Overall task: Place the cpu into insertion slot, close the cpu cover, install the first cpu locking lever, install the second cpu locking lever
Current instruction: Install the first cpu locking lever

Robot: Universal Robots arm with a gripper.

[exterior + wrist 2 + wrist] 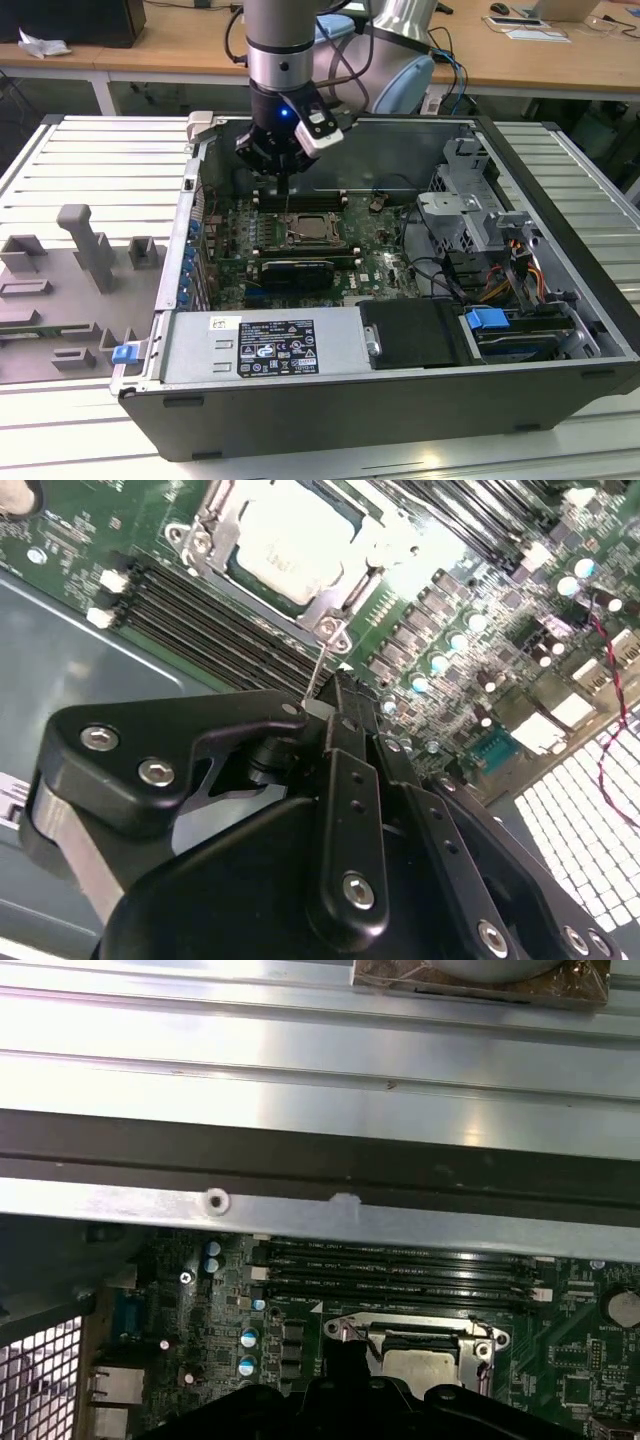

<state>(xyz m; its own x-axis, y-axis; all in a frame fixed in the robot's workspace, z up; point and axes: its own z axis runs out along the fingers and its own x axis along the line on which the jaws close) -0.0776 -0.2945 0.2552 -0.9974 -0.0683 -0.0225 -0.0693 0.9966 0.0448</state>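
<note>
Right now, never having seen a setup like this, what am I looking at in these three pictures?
A robot arm reaches down into an open computer case lying on a slatted metal table. One picture comes from a camera standing off the arm. The other two cameras ride near its wrist and look at the green circuit board. There the cpu sits with the cpu cover lying flat around it, next to black memory slots. The gripper is at the tip of a thin wire locking lever that rises beside the cover.
</note>
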